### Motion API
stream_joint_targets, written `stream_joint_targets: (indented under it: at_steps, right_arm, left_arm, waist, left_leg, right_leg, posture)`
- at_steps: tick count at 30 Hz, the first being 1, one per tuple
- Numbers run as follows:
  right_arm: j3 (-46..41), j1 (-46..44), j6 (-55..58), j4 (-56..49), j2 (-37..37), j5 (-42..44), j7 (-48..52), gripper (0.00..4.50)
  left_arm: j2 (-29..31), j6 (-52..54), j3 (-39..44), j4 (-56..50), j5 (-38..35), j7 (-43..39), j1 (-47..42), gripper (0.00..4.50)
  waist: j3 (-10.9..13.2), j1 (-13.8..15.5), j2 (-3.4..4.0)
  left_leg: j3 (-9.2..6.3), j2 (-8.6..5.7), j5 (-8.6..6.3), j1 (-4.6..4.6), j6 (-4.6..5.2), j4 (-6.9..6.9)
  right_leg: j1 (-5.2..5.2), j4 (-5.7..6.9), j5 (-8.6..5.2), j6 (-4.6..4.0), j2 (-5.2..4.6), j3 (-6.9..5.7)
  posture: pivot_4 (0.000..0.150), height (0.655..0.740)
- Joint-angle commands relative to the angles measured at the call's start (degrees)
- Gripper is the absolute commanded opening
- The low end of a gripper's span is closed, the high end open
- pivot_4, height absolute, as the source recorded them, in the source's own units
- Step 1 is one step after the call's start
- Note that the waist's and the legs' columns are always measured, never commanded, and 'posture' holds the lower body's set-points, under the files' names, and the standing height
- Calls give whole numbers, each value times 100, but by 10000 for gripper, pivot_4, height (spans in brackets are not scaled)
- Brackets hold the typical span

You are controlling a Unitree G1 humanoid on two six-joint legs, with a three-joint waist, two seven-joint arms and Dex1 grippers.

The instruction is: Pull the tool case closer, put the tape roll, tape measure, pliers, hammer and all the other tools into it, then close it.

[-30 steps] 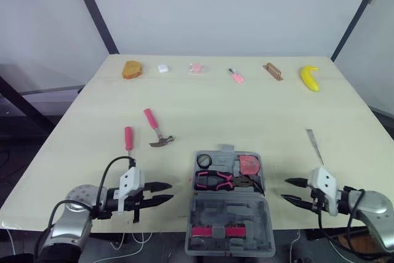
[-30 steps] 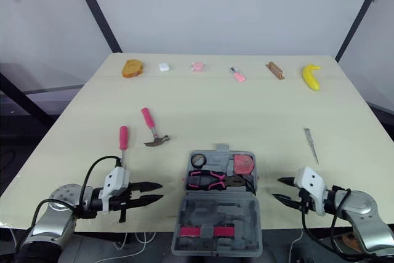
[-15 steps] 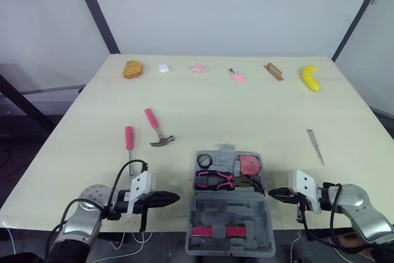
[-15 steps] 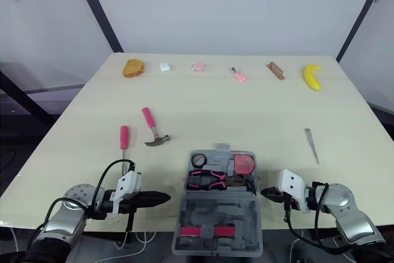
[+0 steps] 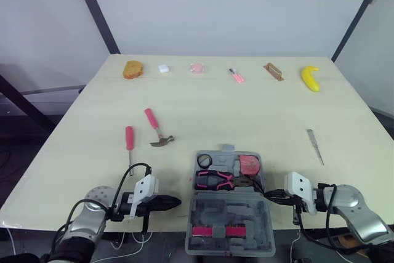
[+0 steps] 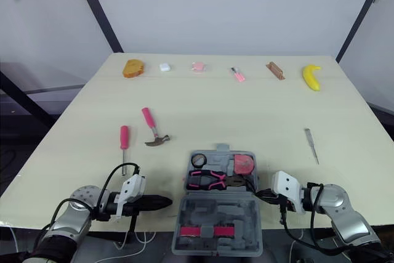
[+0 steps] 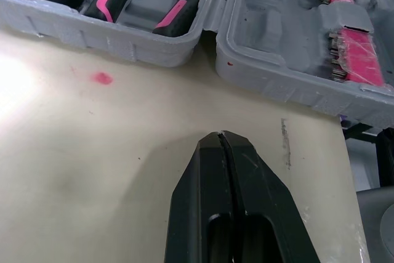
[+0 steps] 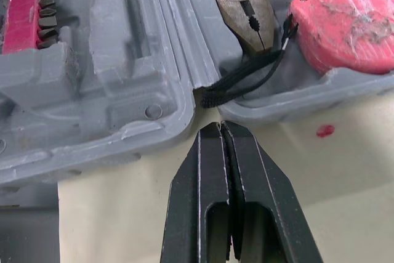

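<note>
The grey tool case (image 5: 231, 211) lies open at the table's front edge. Its far half holds the tape roll (image 5: 204, 161), pink-handled pliers (image 5: 215, 180) and red tape measure (image 5: 249, 164). The near half carries a pink bit holder (image 5: 215, 232). Farther left on the table lie the hammer (image 5: 157, 132) and a pink-handled screwdriver (image 5: 129, 142); a thin metal tool (image 5: 315, 146) lies at the right. My left gripper (image 5: 176, 201) is shut, low on the table just left of the case (image 7: 277, 84). My right gripper (image 8: 220, 126) is shut too, its tips almost at the case's right wall near the hinge.
Along the far edge sit a bread roll (image 5: 132, 69), a small white object (image 5: 163, 68), a pink object (image 5: 196, 68), a small pink tool (image 5: 236, 76), a brown block (image 5: 273, 71) and a banana (image 5: 309, 77). The case's near half overhangs the table's front edge.
Both grippers went from open to shut and slid inward toward the case's sides. The tools and the case have stayed put.
</note>
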Motion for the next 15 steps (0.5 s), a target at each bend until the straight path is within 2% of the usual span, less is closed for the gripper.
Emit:
stream_joint_targets:
  at_steps: [1, 15]
  right_arm:
    - [18, -58, -27, -151, 61, 84, 3, 233]
    - [55, -47, -11, -176, 82, 2, -40, 233]
  left_arm:
    - [-72, -108, -142, -27, 47, -65, -94, 0]
    - [-205, 175, -325, -265, 213, 287, -368, 0]
  waist:
    - [0, -1, 0]
    - [0, -6, 0]
  left_leg:
    - [0, 0, 0, 0, 0, 1]
    - [-3, 0, 0, 0, 0, 6]
  right_leg:
    - [0, 1, 0, 0, 0, 0]
    - [-1, 12, 0, 0, 2, 0]
  posture:
    - [1500, 7400]
    - [1500, 7400]
